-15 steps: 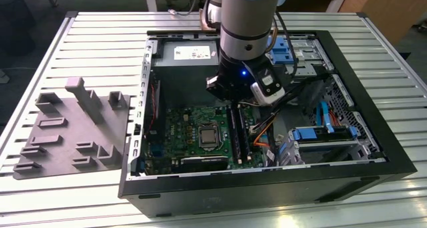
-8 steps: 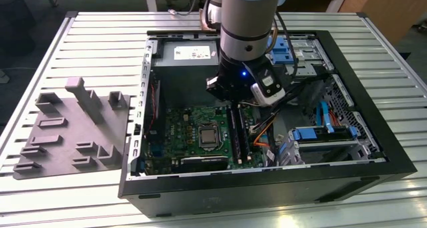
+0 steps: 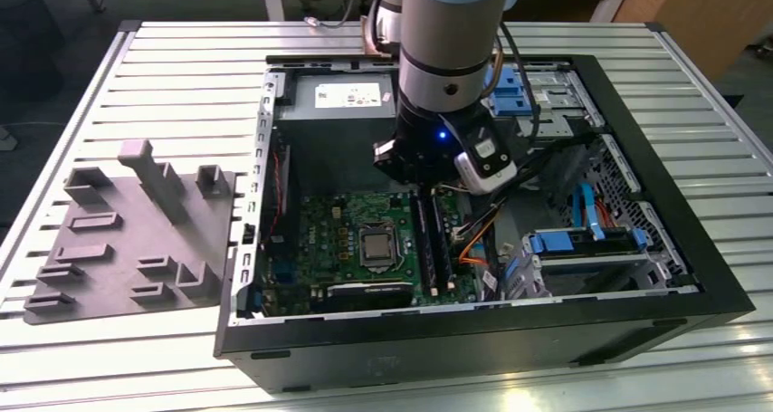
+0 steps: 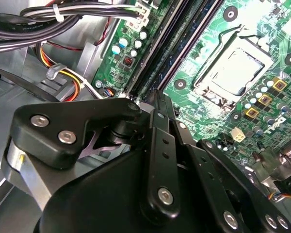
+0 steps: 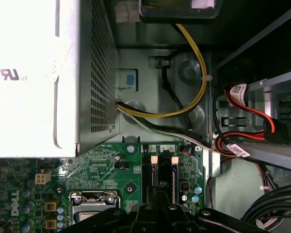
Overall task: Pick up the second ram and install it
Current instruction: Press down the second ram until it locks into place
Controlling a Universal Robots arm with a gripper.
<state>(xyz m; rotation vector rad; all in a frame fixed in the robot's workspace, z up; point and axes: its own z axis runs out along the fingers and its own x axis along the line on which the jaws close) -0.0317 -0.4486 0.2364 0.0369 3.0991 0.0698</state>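
My gripper reaches down inside the open computer case, over the far end of the memory slots on the green motherboard. Its black fingers are drawn together with no visible gap. Two dark sticks stand in the slots. The one in line with the fingertips looks like the second ram, seated lengthwise. In both wrist views the fingertips point at the slots, just beside the processor socket. I cannot tell whether the fingertips touch the stick.
A grey foam tray lies on the slatted table at the exterior view's left. The silver power supply sits behind the board. Bundled cables and a blue-tabbed drive bay crowd the exterior view's right side of the case.
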